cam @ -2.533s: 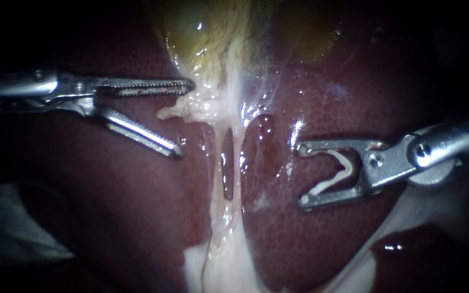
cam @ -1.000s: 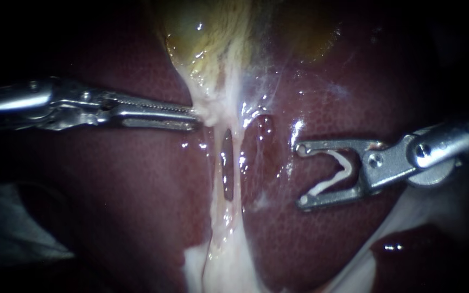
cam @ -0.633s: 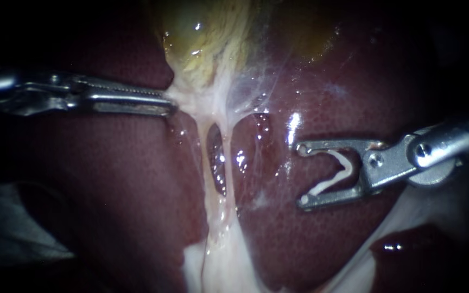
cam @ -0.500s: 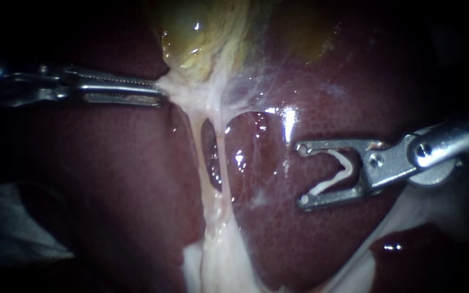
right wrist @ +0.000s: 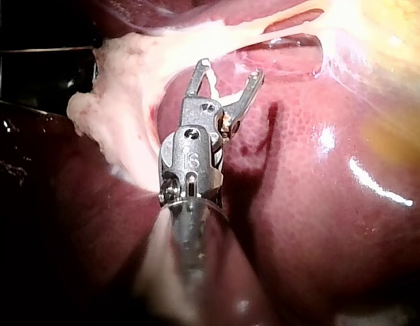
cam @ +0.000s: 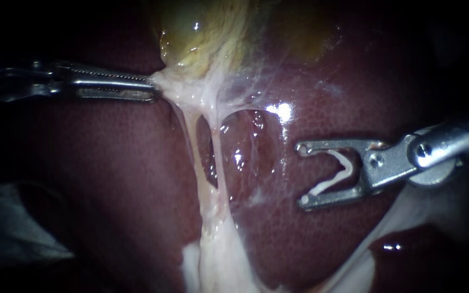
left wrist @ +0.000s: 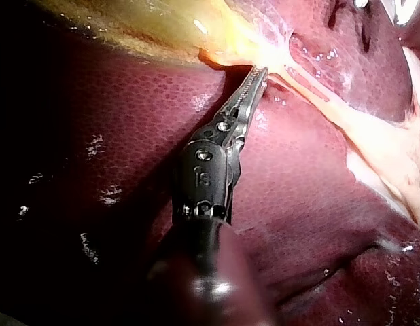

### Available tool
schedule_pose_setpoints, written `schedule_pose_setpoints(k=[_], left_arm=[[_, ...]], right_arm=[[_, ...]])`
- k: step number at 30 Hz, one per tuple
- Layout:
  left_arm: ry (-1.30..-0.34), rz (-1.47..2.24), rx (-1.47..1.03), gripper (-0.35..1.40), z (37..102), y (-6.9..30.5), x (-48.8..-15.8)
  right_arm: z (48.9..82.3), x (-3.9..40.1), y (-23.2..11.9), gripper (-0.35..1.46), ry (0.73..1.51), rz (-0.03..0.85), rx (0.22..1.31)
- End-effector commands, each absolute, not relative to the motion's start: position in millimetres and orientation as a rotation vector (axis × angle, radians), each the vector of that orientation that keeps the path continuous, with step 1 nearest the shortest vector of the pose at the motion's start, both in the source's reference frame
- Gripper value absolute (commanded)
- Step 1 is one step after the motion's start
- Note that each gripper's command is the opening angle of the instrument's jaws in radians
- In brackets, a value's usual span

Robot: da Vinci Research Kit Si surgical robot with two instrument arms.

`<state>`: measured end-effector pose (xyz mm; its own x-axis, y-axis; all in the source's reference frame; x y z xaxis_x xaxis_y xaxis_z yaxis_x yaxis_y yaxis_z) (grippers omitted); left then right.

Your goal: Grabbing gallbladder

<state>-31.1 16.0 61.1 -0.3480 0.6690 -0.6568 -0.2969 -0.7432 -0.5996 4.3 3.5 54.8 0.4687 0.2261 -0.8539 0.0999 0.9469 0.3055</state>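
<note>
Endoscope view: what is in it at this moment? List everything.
liver: one, dark red, fills most of the view
gallbladder: one, yellow-green, top centre
tubes: two, pale, running side by side from the gallbladder down over the liver
pale tissue: one mass, whitish, bottom centre
clip: one, white, V-shaped, in the right instrument's jaws
left instrument: one, steel, jaws shut on the gallbladder's lower end
right instrument: one, steel, over the liver, jaws holding the clip
</note>
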Motion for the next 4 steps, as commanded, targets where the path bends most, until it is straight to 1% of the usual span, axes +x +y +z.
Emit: schedule_pose_setpoints(k=[1, 4], left_arm=[[-0.509, 2.116, -1.283, -0.35, 61.1, 16.0, -31.1], [-0.506, 2.116, -1.282, -0.35, 61.2, 15.9, -31.3]], right_arm=[[54.8, 4.3, 3.5, 0.49, 1.086, 0.079, 0.335], [54.8, 4.3, 3.5, 0.49, 1.086, 0.079, 0.335]])
